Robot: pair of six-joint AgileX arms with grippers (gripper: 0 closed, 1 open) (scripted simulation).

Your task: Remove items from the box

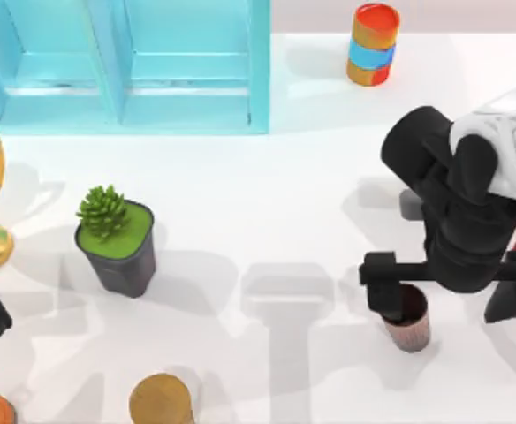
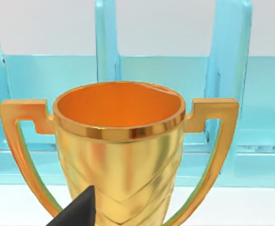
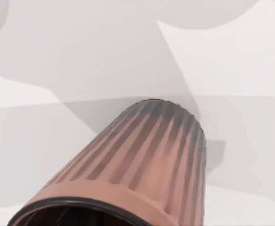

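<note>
From above, the right pincer point(image 1: 398, 296) hangs over a small ribbed reddish-brown cup point(image 1: 409, 320) standing on the white counter point(image 1: 267, 212) at right; whether its fingers grip the cup cannot be told. The cup sits outside the blue box point(image 1: 187, 79) at the far left. The left arm rests at the near left edge by a gold trophy point(image 2: 118, 141); its pincer state cannot be told. Risk: an off-centre lift or release could tip the cup.
</note>
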